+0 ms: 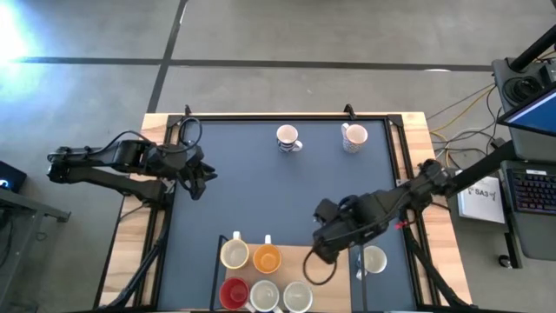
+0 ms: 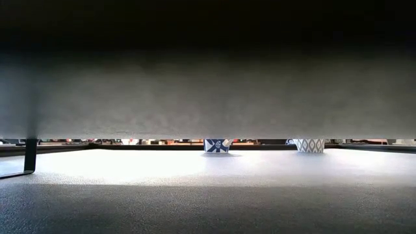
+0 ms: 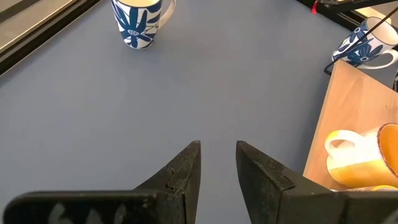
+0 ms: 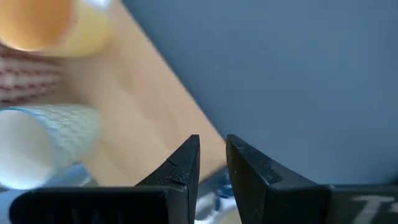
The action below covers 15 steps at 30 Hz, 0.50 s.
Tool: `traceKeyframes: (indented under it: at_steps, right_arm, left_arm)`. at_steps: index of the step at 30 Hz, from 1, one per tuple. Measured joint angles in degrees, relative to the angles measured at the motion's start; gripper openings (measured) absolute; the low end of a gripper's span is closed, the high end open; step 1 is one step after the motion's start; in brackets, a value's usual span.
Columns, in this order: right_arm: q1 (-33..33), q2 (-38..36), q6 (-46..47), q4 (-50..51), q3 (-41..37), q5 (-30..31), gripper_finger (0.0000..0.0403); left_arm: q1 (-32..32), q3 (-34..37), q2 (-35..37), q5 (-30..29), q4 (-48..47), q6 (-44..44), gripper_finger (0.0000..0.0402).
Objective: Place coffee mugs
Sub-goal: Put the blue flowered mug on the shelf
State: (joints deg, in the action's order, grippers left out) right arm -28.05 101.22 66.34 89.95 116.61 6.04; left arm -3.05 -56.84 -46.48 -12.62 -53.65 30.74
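Observation:
Five coffee mugs stand on a wooden board (image 1: 291, 261) at the table's near edge: cream (image 1: 234, 254), orange (image 1: 267, 258), red (image 1: 233, 293) and two white ones (image 1: 264, 296) (image 1: 297, 296). Another mug (image 1: 373, 260) stands right of the board. Two blue-patterned mugs (image 1: 287, 137) (image 1: 354, 136) stand on the mat near the far edge. My right gripper (image 1: 323, 252) hovers over the board's right edge and points down. Its fingers (image 4: 186, 162) are a narrow gap apart and hold nothing. My left gripper (image 1: 195, 183) waits at the left, narrowly open (image 3: 217, 162) and empty.
The dark blue mat (image 1: 261, 191) lies bare between the far mugs and the board. A black frame rail (image 1: 174, 130) runs round the table. In the low view a grey surface (image 2: 208, 91) blocks all but the two far mugs (image 2: 217, 145) (image 2: 310, 144).

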Motion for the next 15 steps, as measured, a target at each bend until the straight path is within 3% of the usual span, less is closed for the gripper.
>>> traceKeyframes:
  at_steps: [7, 15]
  right_arm:
    - [-3.05, -10.64, 8.07, 0.12, -15.75, -3.2, 0.0068]
    - [-10.14, -21.07, 16.36, 0.07, -26.36, -4.95, 0.0068]
  left_arm:
    - [0.02, 0.0, -0.02, -0.39, 0.02, 1.27, 0.0084]
    - [0.04, 0.0, -0.91, -2.15, 0.78, 2.93, 0.0084]
